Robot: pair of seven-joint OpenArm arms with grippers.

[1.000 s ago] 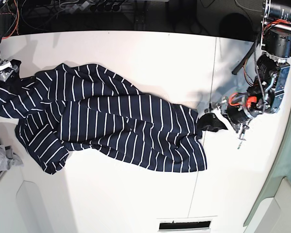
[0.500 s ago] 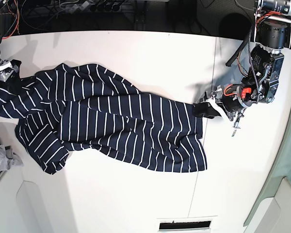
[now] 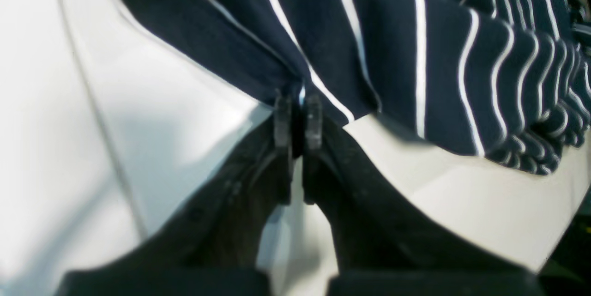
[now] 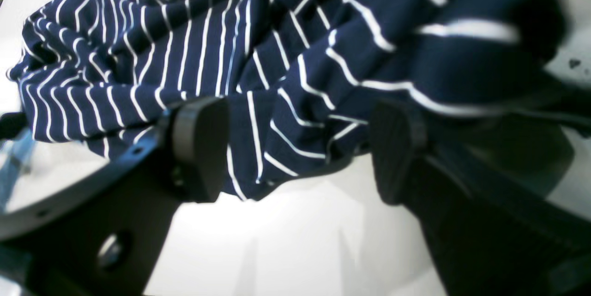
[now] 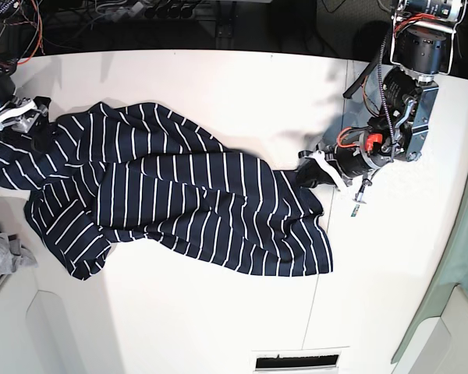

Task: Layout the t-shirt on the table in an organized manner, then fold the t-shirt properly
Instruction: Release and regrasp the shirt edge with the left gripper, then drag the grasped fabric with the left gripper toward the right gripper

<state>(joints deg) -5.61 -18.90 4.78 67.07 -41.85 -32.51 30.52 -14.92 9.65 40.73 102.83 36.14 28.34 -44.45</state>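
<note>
We see the navy white-striped t-shirt [image 5: 171,199] rumpled on the table [image 5: 242,86]; left gripper [image 3: 298,118] clamps its edge, right gripper [image 4: 295,148] gapes beside the fabric.

Soft cloth t-shirt [image 5: 179,199], smooth table [image 5: 242,93]

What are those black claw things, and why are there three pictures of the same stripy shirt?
It is a robot with two arms, and each arm ends in a pinching claw called a gripper. One picture looks down from above; the other two come from small cameras on the robot's wrists. A shirt lies crumpled on the table. The left gripper is shut, pinching the shirt's edge. The right gripper is open at the shirt's other end, with no cloth between its fingers yet. A bit of grey cloth peeks in at the side.
</note>
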